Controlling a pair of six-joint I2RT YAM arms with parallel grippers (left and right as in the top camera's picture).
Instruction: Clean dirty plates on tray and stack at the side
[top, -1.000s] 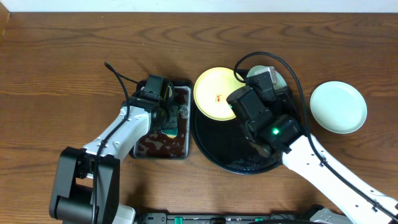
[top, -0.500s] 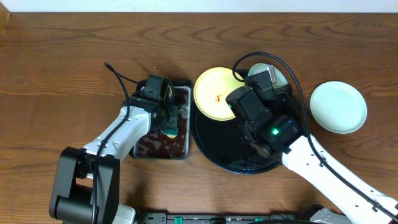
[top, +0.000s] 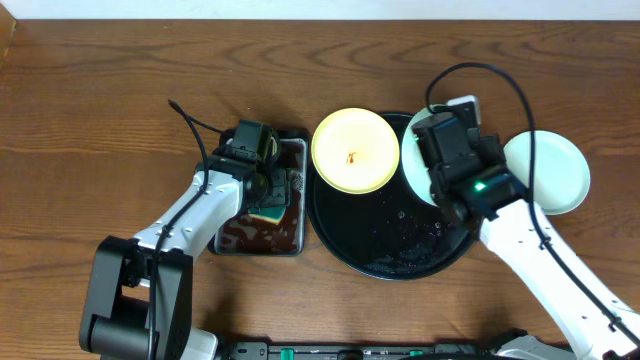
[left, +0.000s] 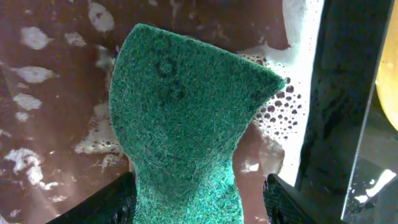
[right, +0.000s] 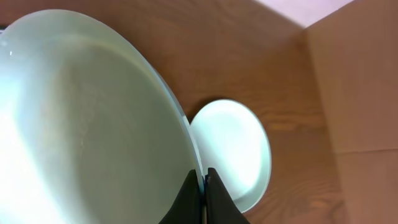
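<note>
Two changes noted within the last second. First, the left gripper (left: 199, 202) has opened: its jaws now stand wide to either side of the green scouring sponge (left: 180, 124) with a clear gap on both flanks, so the sponge is released and sits in the foamy brown liquid of the rectangular black pan (top: 240, 238). The left arm itself has not shifted from above that pan. Second, the right arm has swung from over the middle of the round black tray (top: 385, 255) to the tray's right-hand rim, carrying the held mint-white plate (right: 81, 124) with it. The right gripper (right: 203, 186) is pinched tight on that plate's edge, and the plate appears tilted and clear of the tray. Its inner face shows no smear in the wrist view. The second mint-white plate (top: 545, 172) lies flat on the bench (top: 100, 100) just beyond the tray on the right, directly ahead of the carried plate. The yellow plate (top: 352, 150) is now fully uncovered at the tray's upper-left rim, overhanging it slightly, and carries a small red-orange smear (top: 350, 157) near its centre. Assessment: scrubbing of the held plate appears finished, and the step in hand is its transfer onto the bench plate to form the stack. One dirty plate, the yellow one, remains. Risk: an edge grip on a wet, tilted plate may slip, so it should be levelled and centred over the lower plate before release.
</note>
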